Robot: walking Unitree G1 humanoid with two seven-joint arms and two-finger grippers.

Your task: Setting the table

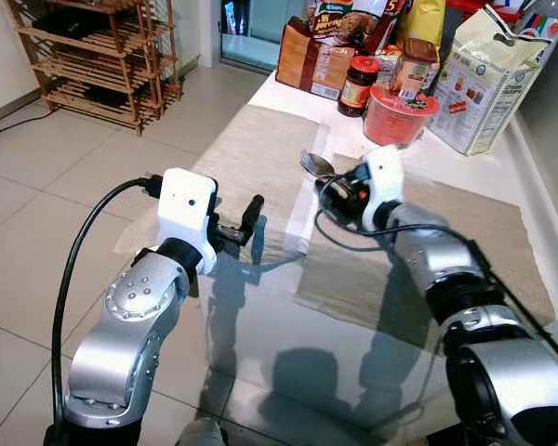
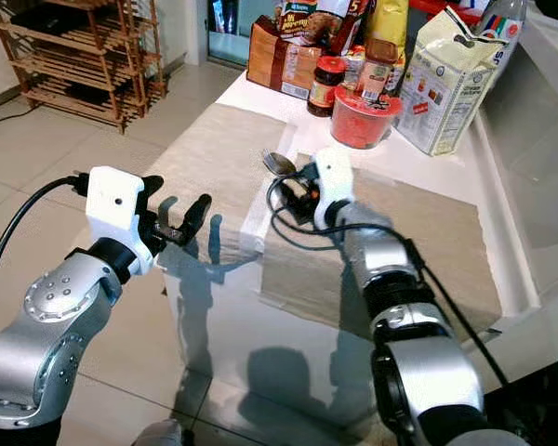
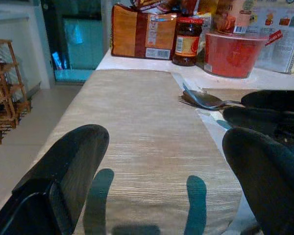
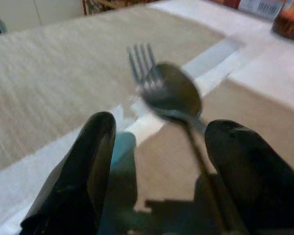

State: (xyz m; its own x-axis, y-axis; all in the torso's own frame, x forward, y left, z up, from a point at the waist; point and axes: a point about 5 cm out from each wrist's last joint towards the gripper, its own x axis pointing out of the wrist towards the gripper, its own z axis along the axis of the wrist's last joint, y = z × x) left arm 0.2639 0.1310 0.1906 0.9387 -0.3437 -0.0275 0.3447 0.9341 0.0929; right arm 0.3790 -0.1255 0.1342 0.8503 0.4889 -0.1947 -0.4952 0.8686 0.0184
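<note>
Table: a white table (image 1: 288, 307) with two beige placemats, one to the left (image 1: 251, 153) and one to the right (image 1: 446, 251), a bare white strip between them.
Spoon and fork: a fork lies over a spoon at the inner edge of the right mat, near the strip (the wrist picture is blurred, but the fork's tines poke out over the spoon's bowl). Both handles run back toward the right arm.
Right gripper: the right gripper (image 4: 161, 161) sits low over the right mat just behind the cutlery, its two black fingers (image 4: 90, 156) spread apart on either side of the spoon's handle, gripping nothing that I can see.
Left gripper: the left gripper (image 3: 161, 181) hangs at the near edge of the left mat, fingers (image 3: 68, 166) wide apart and empty, their shadows falling on the cloth.
Back of table: a red bowl (image 1: 398, 113), a dark jar with a red lid (image 1: 358, 85), a brown packet (image 1: 307, 58) and a pale paper bag (image 1: 488, 79), crowded together well beyond the mats.
Room: tiled floor, and a wooden rack (image 1: 98, 56) off to the left.
</note>
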